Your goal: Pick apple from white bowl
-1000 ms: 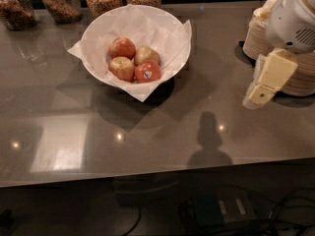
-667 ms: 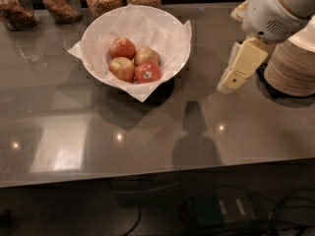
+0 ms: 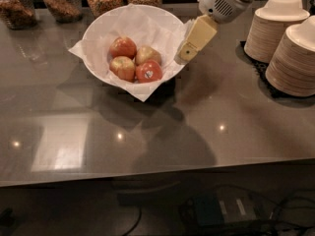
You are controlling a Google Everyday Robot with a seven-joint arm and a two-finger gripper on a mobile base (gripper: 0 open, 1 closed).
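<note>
In the camera view, the reddest small apple with a white sticker [image 3: 149,72] lies at the front right of three paler apples inside the large round white paper-lined bowl [image 3: 89,29] on the dark glossy counter [image 3: 231,107]. The cream-coloured gripper [image 3: 185,53] hangs just beside the bowl's right rim, carrying nothing visible; how far open it is cannot be told.

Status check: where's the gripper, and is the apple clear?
Gripper at white bowl right rim, short of fruit. Apple in bowl, sticker up, untouched. Three other apples crowd beside it.
</note>
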